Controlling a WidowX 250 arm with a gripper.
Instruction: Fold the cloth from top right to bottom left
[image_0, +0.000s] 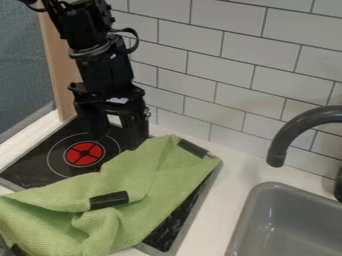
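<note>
Camera view, tool (117, 139) near cloth (157, 172) edge, jaws apart

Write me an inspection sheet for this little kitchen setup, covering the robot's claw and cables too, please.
Surface: black stove with a red burner, set in a pale counter.
Job's things: green cloth, rumpled, lying across part of the stove; black strips at its upper-right corner, mid-cloth and lower left.
Clutter: nothing seen.
Gripper: black gripper over the stove, fingers apart, by the cloth's upper edge; whether it touches the cloth is unclear.
Cables: black cable looping beside the arm.
Surroundings: tiled wall behind; grey sink and dark faucet at right.
</note>
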